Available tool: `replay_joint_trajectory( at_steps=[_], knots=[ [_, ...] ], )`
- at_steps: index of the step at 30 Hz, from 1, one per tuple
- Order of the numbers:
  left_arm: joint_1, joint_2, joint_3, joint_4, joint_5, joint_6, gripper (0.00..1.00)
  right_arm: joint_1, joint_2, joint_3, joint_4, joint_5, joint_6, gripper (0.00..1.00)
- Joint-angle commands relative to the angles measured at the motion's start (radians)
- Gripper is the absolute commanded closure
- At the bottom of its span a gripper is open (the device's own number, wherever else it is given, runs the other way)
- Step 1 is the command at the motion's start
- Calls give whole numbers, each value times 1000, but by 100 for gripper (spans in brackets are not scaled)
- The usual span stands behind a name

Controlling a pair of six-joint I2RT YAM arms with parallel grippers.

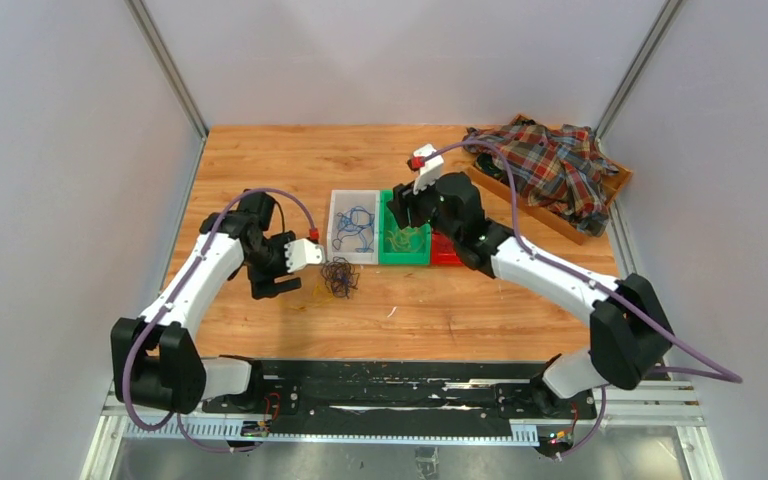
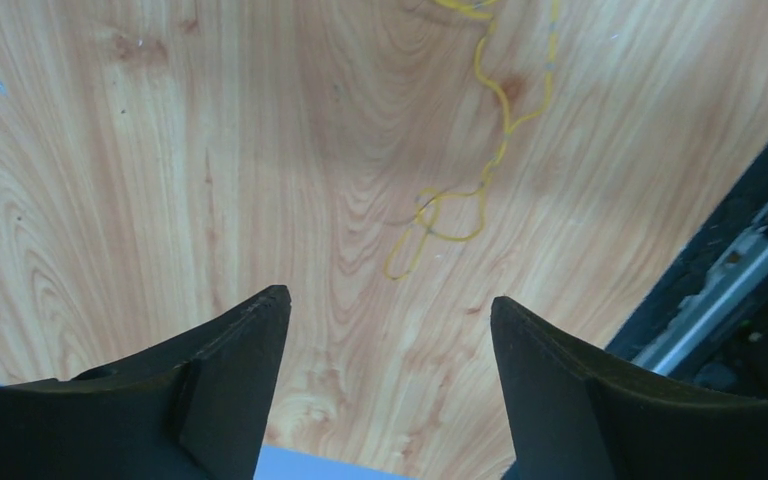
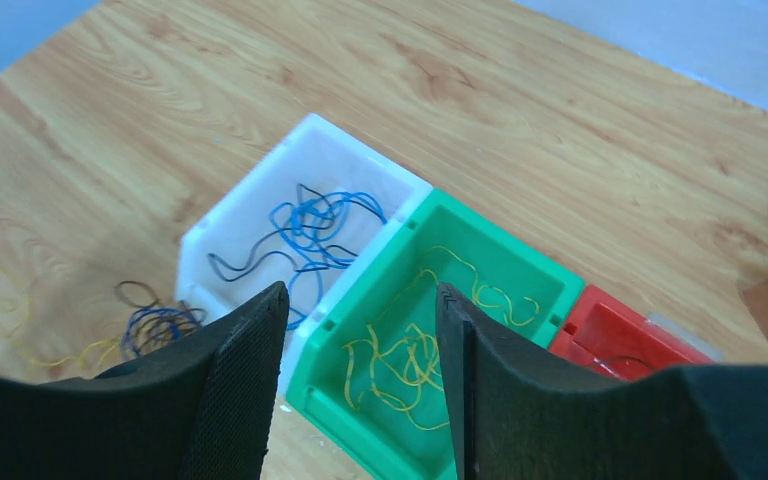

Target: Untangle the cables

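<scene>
Seen from above, the left pincer [image 1: 285,268] hovers at the table's [image 1: 260,160] 9 o'clock side, its jaws spread and holding nothing. Its wrist camera shows bare wood between the fingers and one loose yellow cable [image 2: 460,190] squiggling beyond the tips, toward 1 o'clock.

Just beside that pincer, at 3 o'clock from it, lies a small clump of cables [image 1: 339,276], mostly dark loops with some blue, not yet pulled apart.

At 1 to 2 o'clock from the clump three small bins stand side by side. The white bin [image 3: 310,125] holds blue cables [image 3: 305,230]. The green bin [image 3: 510,240] holds yellow cables [image 3: 400,360]. The contents of the red bin [image 3: 620,330] are too small to tell. The right pincer [image 1: 407,218] hangs above the green bin, jaws spread and empty.

Farthest, at 2 o'clock, a plaid shirt [image 1: 550,165] is heaped in a wooden tray [image 1: 520,205].

The work looks partly done: blue and yellow strands are already sorted, while the clump and the stray yellow cable are left.
</scene>
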Motion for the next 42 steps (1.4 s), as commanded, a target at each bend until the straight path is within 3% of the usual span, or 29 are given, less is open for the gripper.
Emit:
replay_joint_trajectory(
  at_steps=[1,5,15,19,23,27,31,37,42],
  knots=[
    [42,16,-21,62,-31,170,23,60,-79,-71,66,44,-59,44],
    [51,26,-93,170,-94,227,25,93,-143,-150,93,38,-50,44],
    [64,214,-47,253,-1,124,35,139,-268,-289,96,50,9,46],
    [63,240,-60,254,22,113,52,141,-303,-313,90,50,31,50],
    [63,204,-54,189,9,125,82,142,-328,-326,81,57,30,58],
    [63,99,22,75,34,117,99,141,-339,-325,91,36,48,64],
    [63,-8,149,-73,148,82,99,159,-328,-312,104,24,66,66],
    [60,-99,368,-245,353,9,100,237,-268,-257,130,20,33,49],
    [22,-172,454,-289,415,-68,100,300,-233,-198,216,-68,6,40]
  ],
)
